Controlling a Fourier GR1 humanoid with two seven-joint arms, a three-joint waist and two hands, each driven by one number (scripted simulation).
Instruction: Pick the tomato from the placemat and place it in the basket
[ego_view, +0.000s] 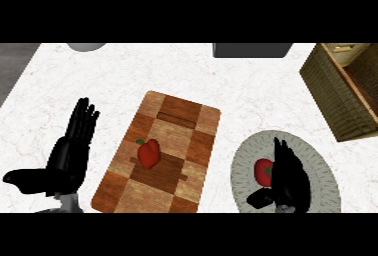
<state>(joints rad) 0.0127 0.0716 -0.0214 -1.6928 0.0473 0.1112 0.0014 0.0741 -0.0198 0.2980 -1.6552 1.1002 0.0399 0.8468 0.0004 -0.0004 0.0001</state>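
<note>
The red tomato (263, 170) with a green stem lies on the round grey placemat (247, 160) at the lower right. My right hand (289, 175) hovers over the placemat just right of the tomato, fingers straight and pointing away, thumb low beneath the tomato; it is open and holds nothing. The woven basket (336, 92) stands at the far right edge, beyond the placemat. My left hand (70, 150) rests open at the lower left, fingers pointing up.
A checkered wooden cutting board (173, 125) lies in the middle with a red pepper (149, 153) on it. A dark grey box (251, 50) and a grey round object (87, 46) sit at the counter's back edge.
</note>
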